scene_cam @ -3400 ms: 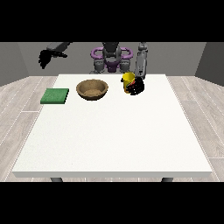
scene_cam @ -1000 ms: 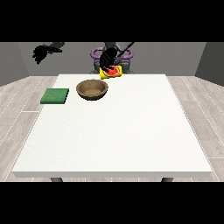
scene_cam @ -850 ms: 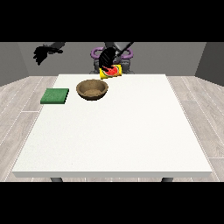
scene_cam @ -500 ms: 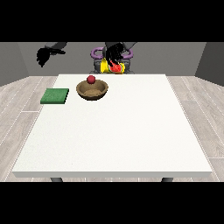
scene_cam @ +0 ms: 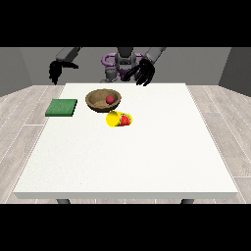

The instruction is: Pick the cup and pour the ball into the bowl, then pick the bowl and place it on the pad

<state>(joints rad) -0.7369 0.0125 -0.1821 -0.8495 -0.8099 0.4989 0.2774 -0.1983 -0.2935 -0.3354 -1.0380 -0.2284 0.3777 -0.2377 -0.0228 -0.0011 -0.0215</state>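
- Four items rest on the white table [scene_cam: 147,162], and we list them from the near edge toward the far edge.
- We find the cup [scene_cam: 119,119] nearest to us. It is yellow with red on it and lies on its side, left of the tabletop's centre line and in the far half. No hand touches it.
- We see the bowl [scene_cam: 103,99] just beyond the cup and slightly to its left. It is brown, stands upright and sits very close to the cup; we cannot tell whether the two touch.
- We see the ball [scene_cam: 110,99], red, lying inside the bowl toward its right side.
- We find the pad [scene_cam: 62,107], a flat green square, near the table's left edge, level with the bowl and well apart from it. Nothing rests on it.
- We observe the hand at the view's right [scene_cam: 143,73] raised above the far edge of the table, near its middle. Its fingers hang downward, spread and relaxed, and they grasp nothing.
- We observe the hand at the view's left [scene_cam: 56,71] raised beyond the table's far left corner, off the tabletop. Its fingers point downward and appear relaxed, and it carries nothing.
- We see the robot's torso [scene_cam: 122,61] behind the far edge, between the two arms.
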